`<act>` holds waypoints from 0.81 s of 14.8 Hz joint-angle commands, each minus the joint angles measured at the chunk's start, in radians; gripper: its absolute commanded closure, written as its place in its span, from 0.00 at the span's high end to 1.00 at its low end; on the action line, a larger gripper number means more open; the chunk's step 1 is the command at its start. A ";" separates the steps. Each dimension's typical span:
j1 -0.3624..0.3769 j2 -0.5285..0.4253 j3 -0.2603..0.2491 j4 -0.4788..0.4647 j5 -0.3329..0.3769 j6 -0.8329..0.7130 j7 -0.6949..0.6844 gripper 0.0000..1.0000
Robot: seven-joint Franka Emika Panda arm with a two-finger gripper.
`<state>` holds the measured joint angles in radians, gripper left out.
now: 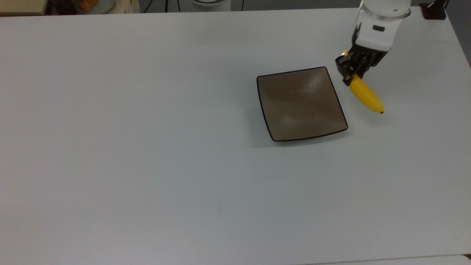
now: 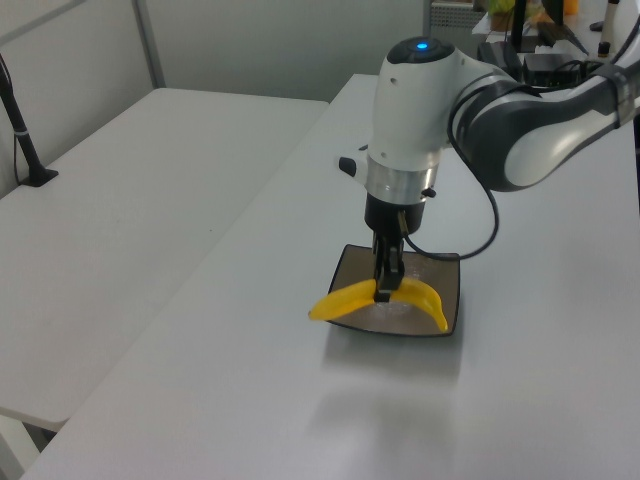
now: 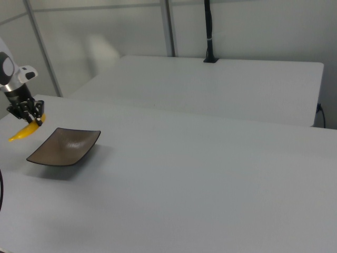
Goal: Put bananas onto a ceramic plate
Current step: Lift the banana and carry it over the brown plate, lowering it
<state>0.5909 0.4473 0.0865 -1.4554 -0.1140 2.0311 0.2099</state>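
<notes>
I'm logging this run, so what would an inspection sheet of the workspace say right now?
Surface: white table, bare around the plate.
Job's things: brown square plate, nothing on it; banana held in the air, right of the plate in the top view.
Clutter: nothing seen on the table.
Gripper: gripper shut on the banana.
Cables: black cable along the arm.
Surroundings: second white table alongside.

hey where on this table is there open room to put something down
The white table is bare across the top view's whole left half and below the ceramic plate. The top view's upper right is crowded: the gripper holds the banana beside the plate.
</notes>
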 commanded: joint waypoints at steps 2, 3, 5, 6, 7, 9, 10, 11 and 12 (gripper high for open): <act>-0.028 -0.022 -0.069 -0.034 0.020 -0.017 -0.055 0.09; -0.036 -0.021 -0.079 -0.043 0.022 -0.016 -0.073 0.10; -0.039 -0.013 -0.088 -0.048 0.020 -0.008 -0.084 0.34; -0.039 -0.010 -0.090 -0.048 0.020 -0.005 -0.083 0.66; -0.039 -0.010 -0.090 -0.048 0.020 -0.006 -0.078 0.83; -0.039 -0.010 -0.090 -0.048 0.020 -0.006 -0.075 0.94; -0.039 -0.012 -0.090 -0.048 0.019 -0.008 -0.076 1.00; -0.039 -0.012 -0.093 -0.048 0.019 -0.011 -0.075 1.00; -0.039 -0.013 -0.097 -0.046 0.019 -0.018 -0.075 1.00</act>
<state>0.5420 0.4544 0.0082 -1.4849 -0.1139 2.0308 0.1506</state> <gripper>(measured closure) 0.269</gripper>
